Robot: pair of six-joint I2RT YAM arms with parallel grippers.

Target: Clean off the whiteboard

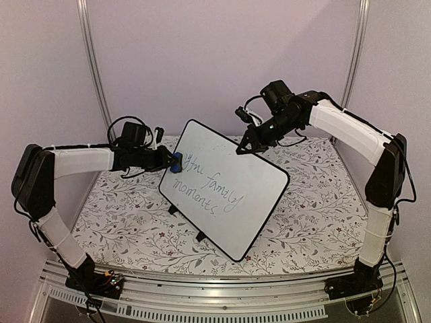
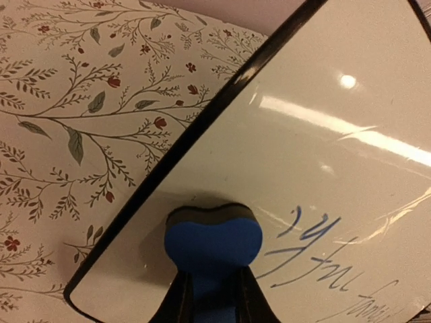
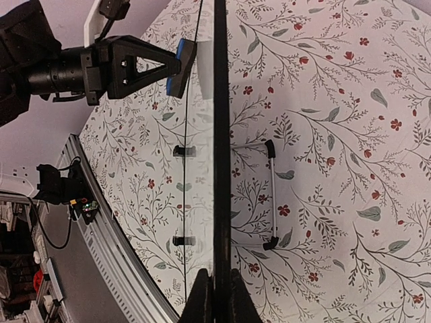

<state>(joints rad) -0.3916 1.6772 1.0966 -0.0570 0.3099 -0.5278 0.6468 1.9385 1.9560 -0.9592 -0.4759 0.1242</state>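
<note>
The whiteboard (image 1: 229,195) stands tilted on the floral table, black-framed, with grey handwriting across its face. My left gripper (image 1: 170,161) is shut on a blue eraser (image 1: 177,162), whose dark felt side presses against the board's face near its left edge. In the left wrist view the eraser (image 2: 214,242) sits between my fingers, just left of the writing (image 2: 316,249). My right gripper (image 1: 244,146) is shut on the board's top edge. In the right wrist view the board's frame (image 3: 221,134) runs edge-on straight up from my fingers (image 3: 201,301).
Behind the board a wire stand (image 3: 271,195) with black ends props it on the floral tablecloth (image 1: 128,215). A metal rail (image 1: 222,282) runs along the table's near edge. Lilac walls close in the back and sides.
</note>
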